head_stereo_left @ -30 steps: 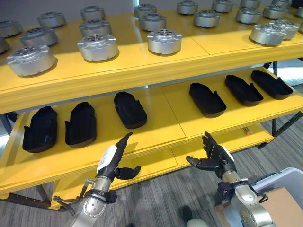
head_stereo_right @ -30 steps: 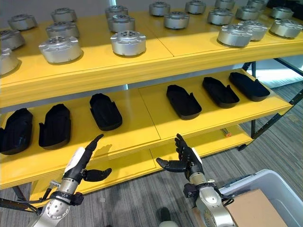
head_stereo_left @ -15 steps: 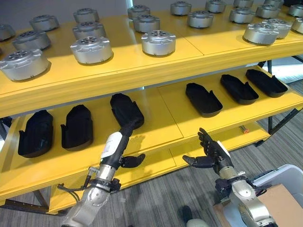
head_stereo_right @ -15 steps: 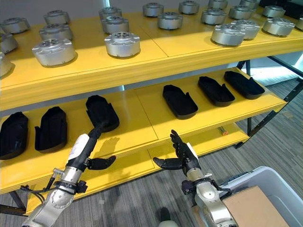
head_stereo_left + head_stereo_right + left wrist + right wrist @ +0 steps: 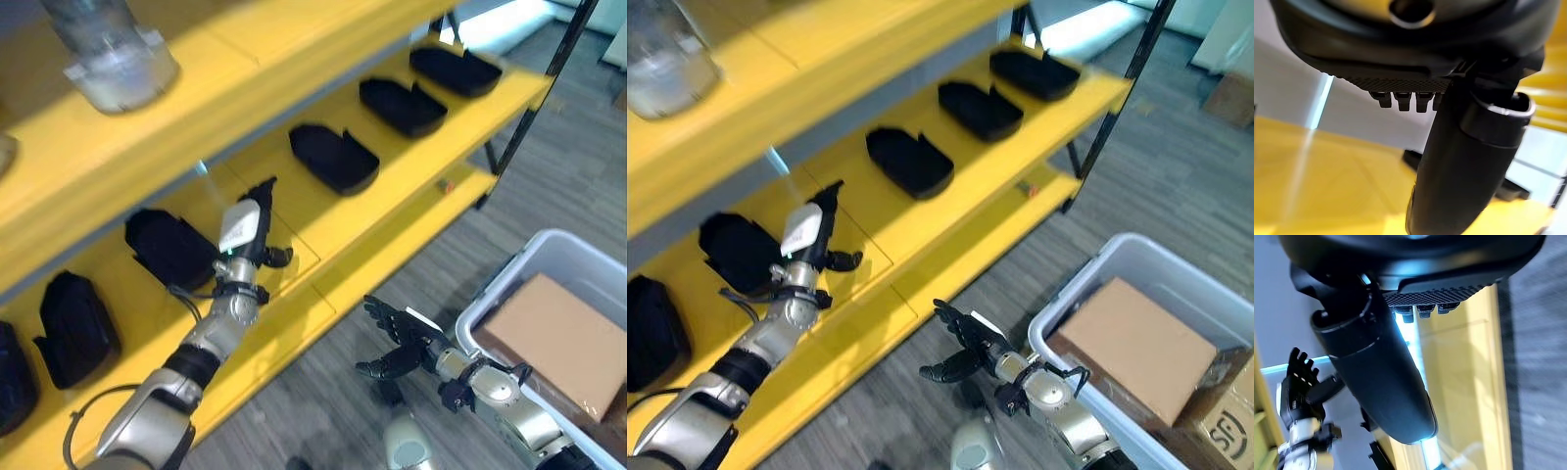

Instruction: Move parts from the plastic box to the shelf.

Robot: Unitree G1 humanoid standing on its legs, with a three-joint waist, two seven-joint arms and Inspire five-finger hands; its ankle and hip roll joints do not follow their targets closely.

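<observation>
It looks like a workshop or parts store: a yellow metal shelf carries rows of black moulded parts and a silver machined housing, above grey carpet floor.

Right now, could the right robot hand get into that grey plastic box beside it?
Probably yes. The right robot hand hangs open and empty over the floor close beside the plastic box, whose top is open. A brown cardboard box covers much of the inside, though, so parts beneath may be hard to reach.
</observation>
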